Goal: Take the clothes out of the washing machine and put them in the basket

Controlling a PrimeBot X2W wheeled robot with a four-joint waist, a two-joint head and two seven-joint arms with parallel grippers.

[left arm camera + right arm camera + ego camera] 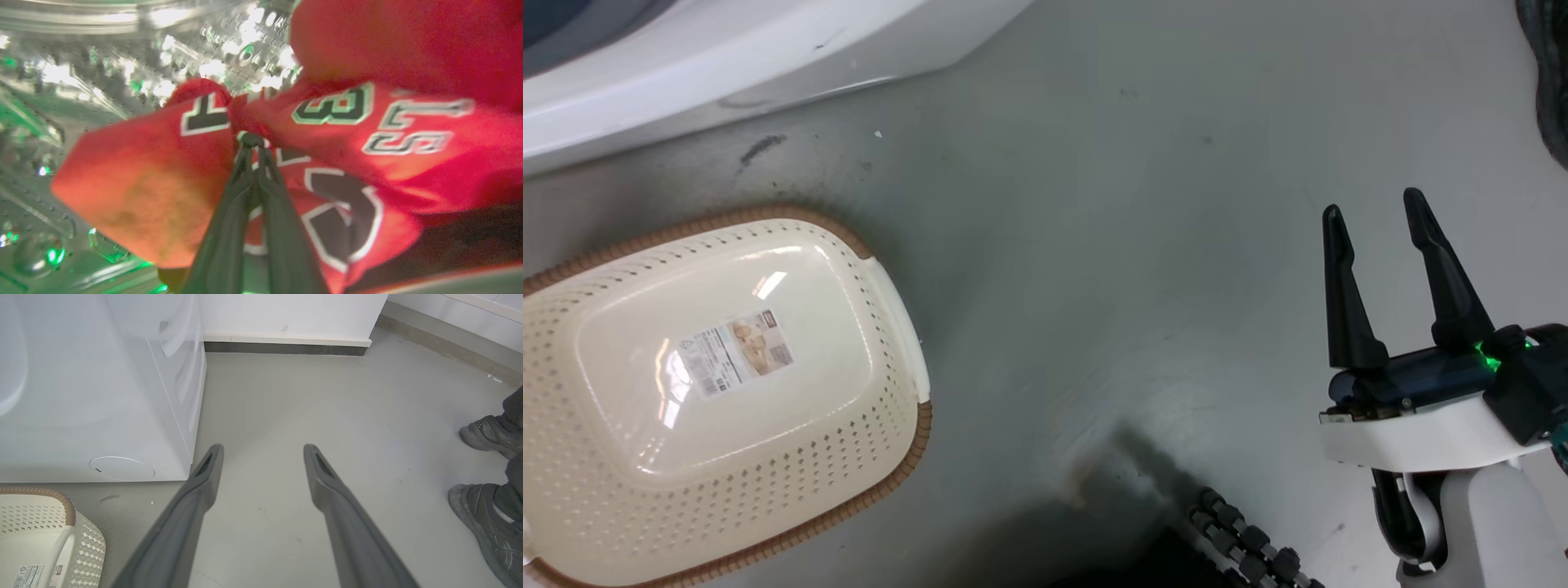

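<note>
Head view: basket on floor near washing machine; right gripper — jaws spread.
Left wrist view: left gripper jaws pressed together, pinching red clothes inside drum.
Right wrist view: jaws spread above floor — shoes at view's right.

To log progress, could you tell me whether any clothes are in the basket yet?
No, the basket shows a bare cream bottom with just its label.
</note>
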